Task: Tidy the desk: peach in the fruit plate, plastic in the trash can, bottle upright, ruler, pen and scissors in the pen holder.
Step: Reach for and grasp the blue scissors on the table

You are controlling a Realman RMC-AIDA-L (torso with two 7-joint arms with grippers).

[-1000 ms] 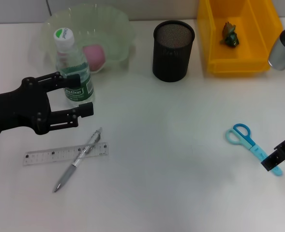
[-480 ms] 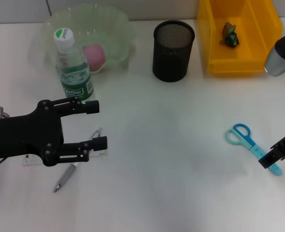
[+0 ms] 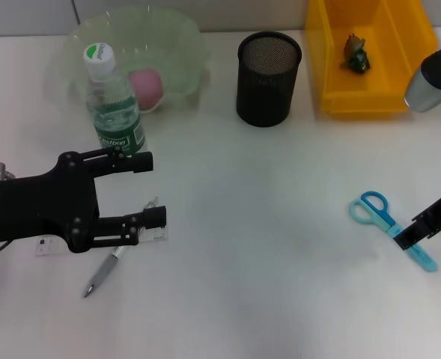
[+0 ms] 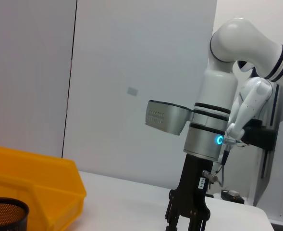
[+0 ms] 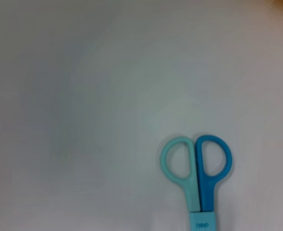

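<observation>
Left gripper (image 3: 151, 189) is hovering over the desk (image 3: 265, 284) at front-left, fingers spread wide, gripping nothing. One finger is sitting just in front of the bottle (image 3: 114, 105), the other is lying over the ruler (image 3: 52, 243) and pen (image 3: 109, 266). Whether it is touching them, can't tell.

Bottle is standing upright, white cap on top, right at the near edge of the fruit plate (image 3: 181, 45). Peach (image 3: 146, 84) is sitting in the plate, behind the bottle.

Ruler is lying flat, mostly hidden under the left arm, only its ends showing. Pen is lying across it at a slant, tip pointing toward the front edge.

Pen holder (image 3: 268, 78) is standing at the middle back, black mesh, nothing showing in it. It is also showing in the left wrist view (image 4: 4, 214) beside the bin (image 4: 35, 190).

Yellow bin (image 3: 332, 67) is sitting at back-right, just beside the holder, with a crumpled plastic scrap (image 3: 355, 54) inside.

Scissors (image 3: 391, 226) are lying flat at front-right, closed, handles toward the holder. Right wrist view is showing the handle loops (image 5: 197, 173) low and a little right of centre.

Right gripper (image 3: 422, 228) is sitting low over the blade end of the scissors, at the frame edge. Finger state: open. Contact with the scissors: can't tell.
</observation>
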